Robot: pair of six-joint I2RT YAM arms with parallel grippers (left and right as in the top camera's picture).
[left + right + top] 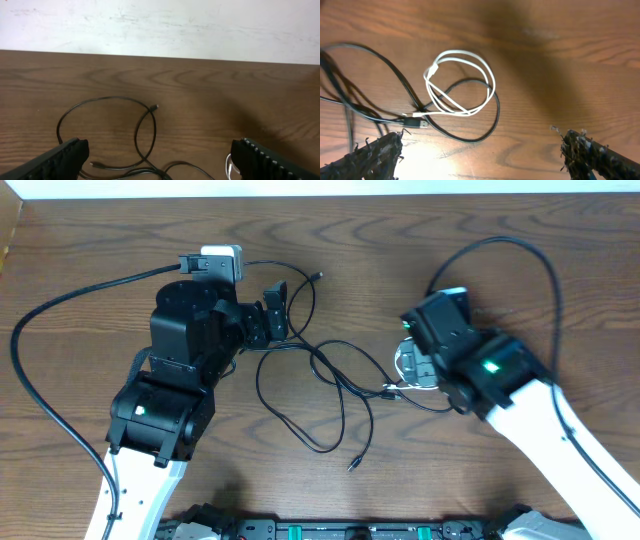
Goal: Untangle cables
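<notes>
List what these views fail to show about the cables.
- Overhead: white cable mostly hidden under the right arm.
- Overhead: black cables too thin to tell which crosses on top.
- Left wrist: black loop runs off the bottom edge, behind the left fingers.
- Right wrist: black strands blur and leave at the left edge.

black cables | white cable | brown wood-grain table | white wall

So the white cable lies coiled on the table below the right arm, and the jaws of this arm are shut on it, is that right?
Not quite: the jaws are open and hold nothing. The white cable does lie coiled on the table below the right arm, loose. The right wrist view shows this.
</notes>
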